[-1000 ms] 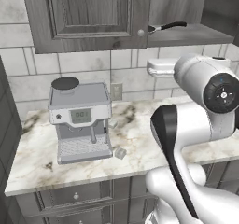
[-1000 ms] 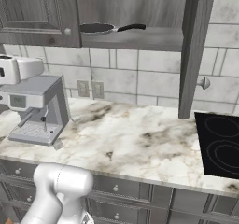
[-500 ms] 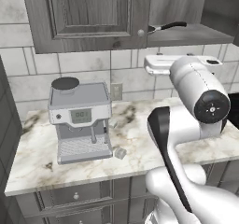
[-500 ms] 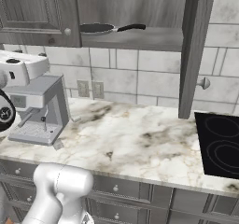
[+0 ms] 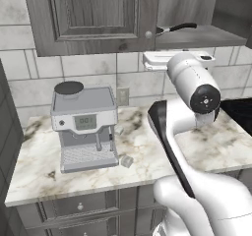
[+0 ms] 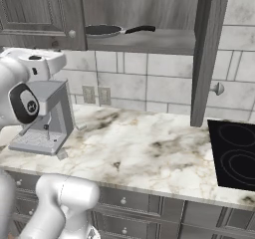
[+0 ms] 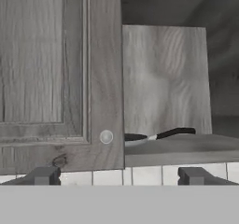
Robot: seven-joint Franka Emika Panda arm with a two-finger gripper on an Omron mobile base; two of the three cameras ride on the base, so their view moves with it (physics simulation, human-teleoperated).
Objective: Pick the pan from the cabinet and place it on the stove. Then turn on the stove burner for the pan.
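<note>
I see the round shallow frying pan [image 6: 103,31] with its long thin black handle lying on the bottom shelf of the grey wood-grain wall cabinet [image 6: 149,41], just behind the edge of the closed left door. In the hand view the pan [image 7: 140,138] peeks out from behind that framed panel door [image 7: 60,78], handle pointing right, close to the small round silver knob [image 7: 106,136]. From the left base view I catch the pan [image 5: 174,29] only as a rim and handle on the shelf above the arm. The cabinet's right door [image 6: 206,54] stands swung open, edge-on to the right base camera, with its own knob showing.

My hand [image 7: 119,175] sits below the cabinet, looking straight ahead at the shelf front; its two dark fingertips [image 7: 43,175] stand wide apart with nothing between them. In the left base view the hand [image 5: 160,60] sits in front of the white tiled wall just under the shelf.

The flat black glass cooktop [image 6: 234,153] with thin grey rings lies at the right end of the marbled worktop [image 6: 144,148], well apart from the pan. A grey boxy coffee machine [image 5: 86,127] stands on the worktop at the left, with a small pale cube [image 5: 127,161] just beside its base.
</note>
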